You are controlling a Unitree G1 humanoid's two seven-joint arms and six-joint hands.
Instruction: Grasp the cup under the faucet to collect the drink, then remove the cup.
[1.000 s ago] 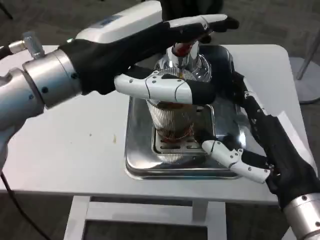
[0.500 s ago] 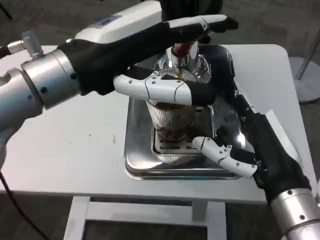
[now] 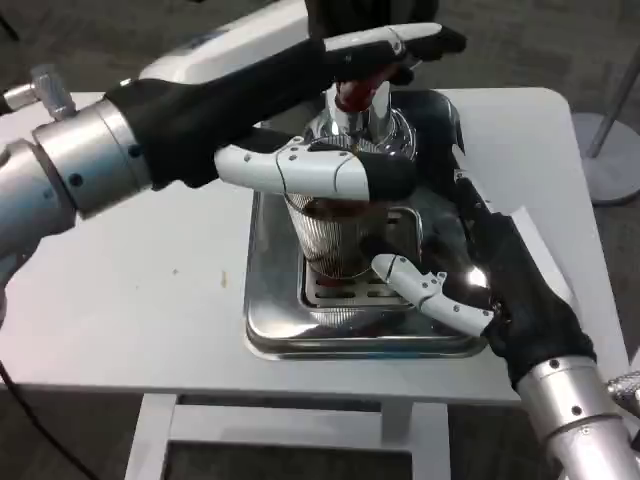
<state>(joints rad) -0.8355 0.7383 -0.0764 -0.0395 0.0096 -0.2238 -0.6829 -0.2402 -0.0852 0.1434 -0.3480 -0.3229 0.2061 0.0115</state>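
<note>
A ribbed clear cup point(image 3: 338, 238) with brown drink in it stands on the drip grate under the chrome faucet point(image 3: 352, 118). My left hand point(image 3: 250, 100) reaches over from the left. Its upper fingers point(image 3: 385, 42) lie on top of the red-capped faucet handle point(image 3: 352, 95), and its thumb point(image 3: 320, 172) stretches across in front of the cup's rim, hiding it. My right hand point(image 3: 480, 275) comes in low from the right with its fingers apart. Its white thumb point(image 3: 425, 288) points at the cup's lower right side, close to the glass; the fingers behind the cup are hidden.
The cup and faucet sit in a shiny steel drip tray point(image 3: 268, 322) at the middle of the white table point(image 3: 130, 290). A dark dispenser body point(image 3: 440, 120) stands behind the faucet. Bare tabletop lies to the left and far right of the tray.
My right hand has slid left and forward across the tray, bringing its thumb up to the cup's side. The left hand stays on the faucet handle. The camera has shifted slightly.
</note>
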